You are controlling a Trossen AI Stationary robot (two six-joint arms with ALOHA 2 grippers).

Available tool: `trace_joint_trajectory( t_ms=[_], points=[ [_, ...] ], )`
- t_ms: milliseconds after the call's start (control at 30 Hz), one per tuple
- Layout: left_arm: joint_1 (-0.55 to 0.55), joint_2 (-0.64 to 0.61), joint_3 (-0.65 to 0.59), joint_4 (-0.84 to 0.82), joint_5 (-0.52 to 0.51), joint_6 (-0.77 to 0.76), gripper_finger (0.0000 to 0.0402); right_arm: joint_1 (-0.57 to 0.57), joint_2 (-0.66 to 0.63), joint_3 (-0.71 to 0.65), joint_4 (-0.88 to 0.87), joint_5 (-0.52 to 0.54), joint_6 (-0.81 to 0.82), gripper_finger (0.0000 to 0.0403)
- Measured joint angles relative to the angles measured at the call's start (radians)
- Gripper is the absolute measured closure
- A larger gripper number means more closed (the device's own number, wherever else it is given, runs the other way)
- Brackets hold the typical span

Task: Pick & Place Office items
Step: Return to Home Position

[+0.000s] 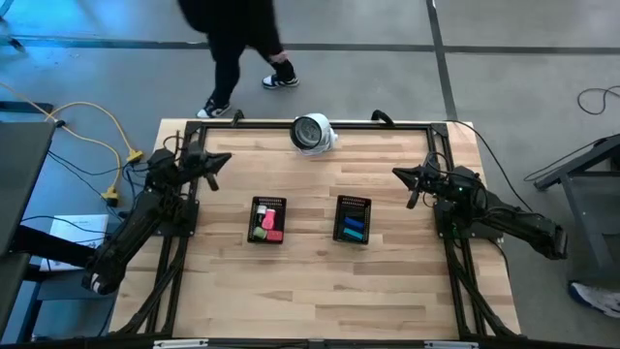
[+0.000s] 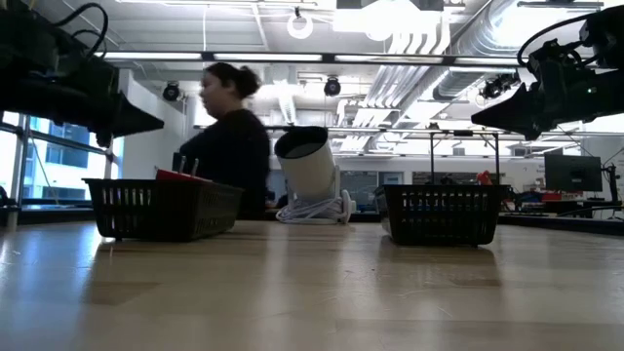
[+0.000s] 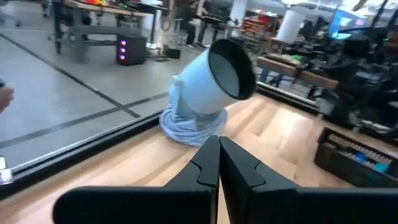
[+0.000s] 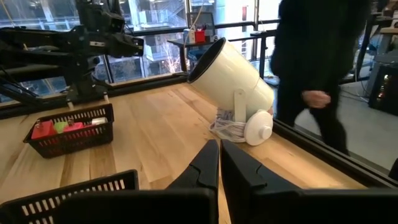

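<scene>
**Table seen from above.** Two black mesh trays are sitting side by side at mid-table, between the two grippers. The left tray [image 1: 268,202] is holding the red, pink and green office items [image 1: 268,230], and the right tray [image 1: 353,201] is holding the blue and teal office items [image 1: 353,229]. The left gripper [image 1: 226,159] is hovering well apart from its tray, with its fingers pressed together on nothing. The right gripper [image 1: 396,174] is hovering likewise, closed and empty. One white round object [image 1: 312,133] is standing at the far edge. One person [image 1: 237,39] is walking beyond it.
</scene>
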Motion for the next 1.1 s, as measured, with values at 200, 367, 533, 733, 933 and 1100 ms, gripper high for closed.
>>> trace_joint_trajectory(
  t_ms=[200, 367, 533, 733, 933, 1100],
  points=[
    [-0.07, -0.027, 0.0, 0.014, -0.049, 0.041, 0.0401, 0.0, 0.006, -0.001, 0.002, 0.023, -0.006, 0.0398],
    [-0.172, -0.08, 0.0, 0.001, -0.118, 0.062, 0.0401, 0.0, 0.022, -0.001, 0.003, 0.026, -0.023, 0.0398],
    [-0.3, -0.094, 0.008, -0.045, -0.244, 0.097, 0.0401, 0.0, 0.049, -0.001, 0.003, 0.026, -0.025, 0.0398],
    [-0.494, -0.072, 0.008, -0.075, -0.479, 0.11, 0.0401, 0.0, 0.079, -0.001, 0.003, 0.024, -0.018, 0.0398],
    [-0.718, -0.049, 0.007, -0.074, -0.701, 0.129, 0.0401, 0.0, 0.094, -0.002, 0.009, 0.026, -0.003, 0.0398],
    [-0.883, -0.049, 0.007, -0.06, -0.847, 0.146, 0.0401, 0.0, 0.094, -0.004, 0.034, 0.092, -0.031, 0.0398]
  ],
)
